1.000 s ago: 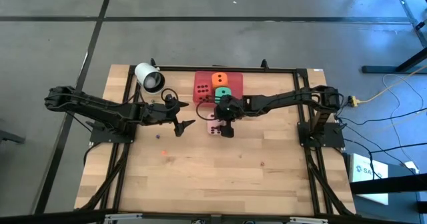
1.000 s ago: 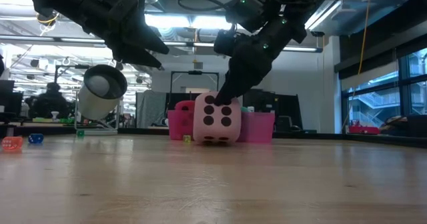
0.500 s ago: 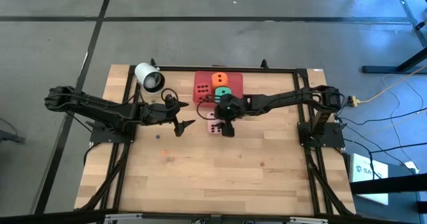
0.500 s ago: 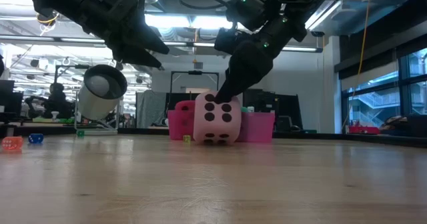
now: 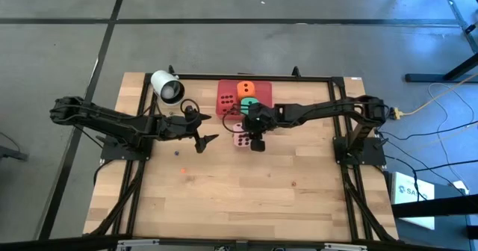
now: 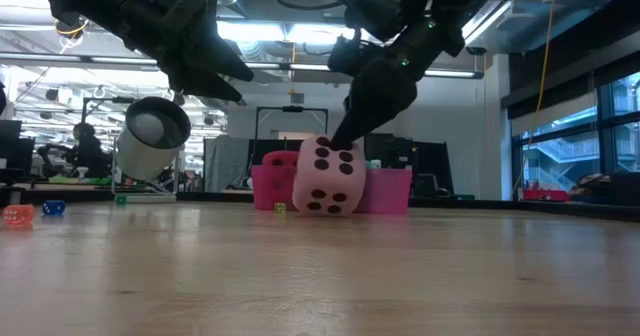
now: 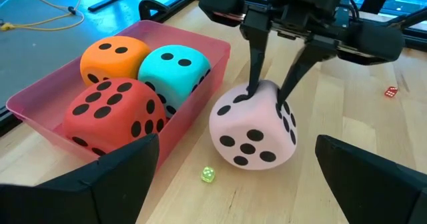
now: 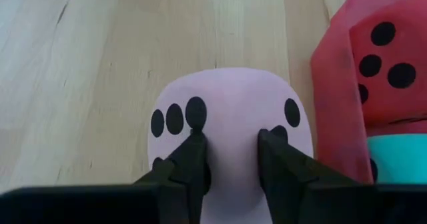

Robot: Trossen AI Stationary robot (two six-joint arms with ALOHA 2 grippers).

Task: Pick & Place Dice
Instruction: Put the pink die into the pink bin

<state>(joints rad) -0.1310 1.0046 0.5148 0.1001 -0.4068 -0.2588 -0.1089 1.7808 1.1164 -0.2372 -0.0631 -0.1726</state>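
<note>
We see the right gripper point(image 7: 270, 94) pressing down into the top of the soft light pink cube die with dark pips point(image 7: 254, 125), its two dark fingers point(image 8: 192, 159) clenched into the foam so that it bulges between them; the jaws are grasping this die. The pink die rests on the pale wooden table point(image 5: 224, 191), just beside the long wall of the pink rectangular plastic tray point(image 7: 193, 104). Inside the tray sit the soft red die point(image 7: 115, 112), the soft orange die point(image 7: 114, 55) and the soft green die point(image 7: 175, 67), packed touching one another. A tiny yellow-green die point(image 7: 208, 175) lies on the table near the pink die and the tray wall. The left gripper point(image 5: 203, 140) hangs above the table to the left of the pink die, well apart from it, its jaws spread wide and holding nothing. A white cylindrical lamp stands tilted near the table's far left corner.
</note>
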